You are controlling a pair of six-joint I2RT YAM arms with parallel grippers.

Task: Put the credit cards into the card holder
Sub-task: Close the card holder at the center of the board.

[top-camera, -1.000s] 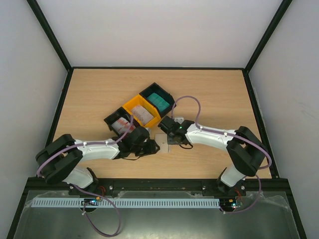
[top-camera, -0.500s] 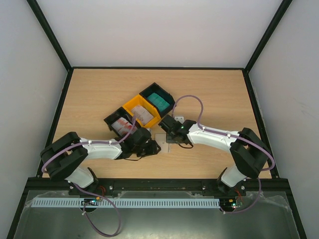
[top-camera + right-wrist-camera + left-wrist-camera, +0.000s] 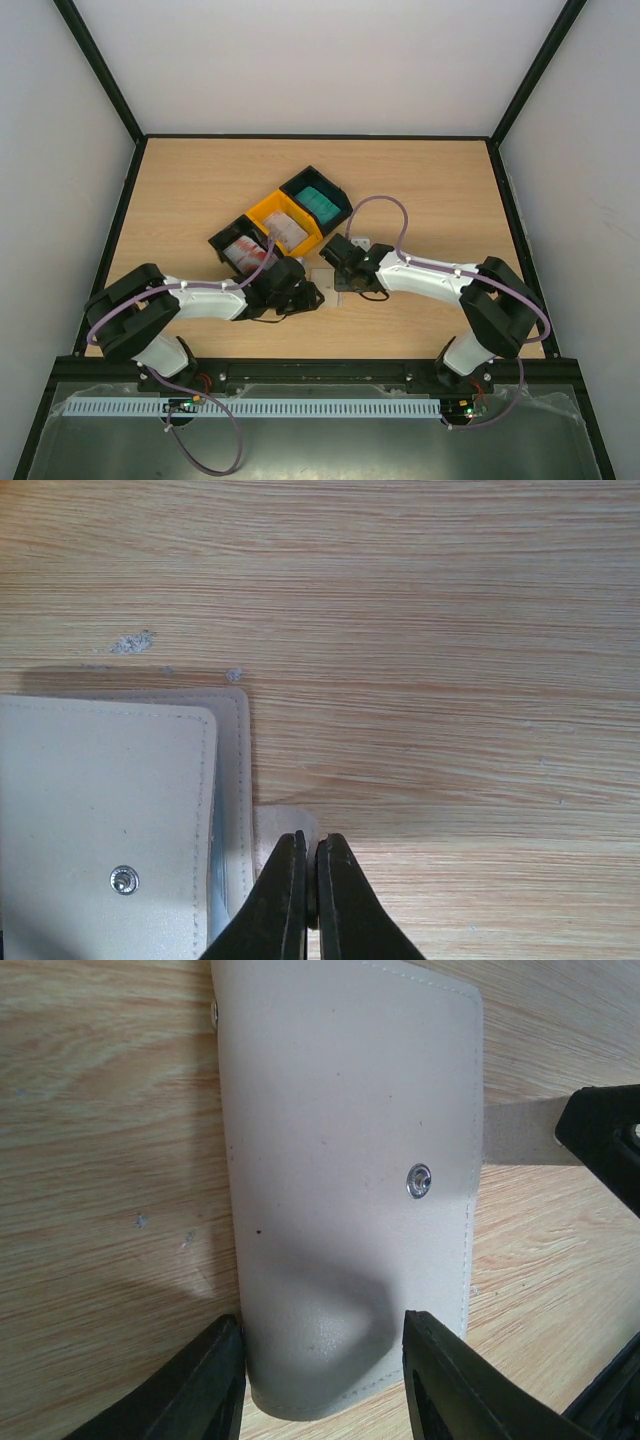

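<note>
The bench fills the middle of the top view. The joined black-yellow-black trays sit slantwise at its centre, and the credit cards lie in them. Just below the trays, the card holder lies flat and folded between my two hands. My left hand stands apart, fingers astride the holder's end at the bottom of its view. My right hand is pinched together on the snap tab, bottom centre.

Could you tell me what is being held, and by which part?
The right end effector pinches the card holder by its snap tab; the left end effector straddles its end, grip unclear.
</note>
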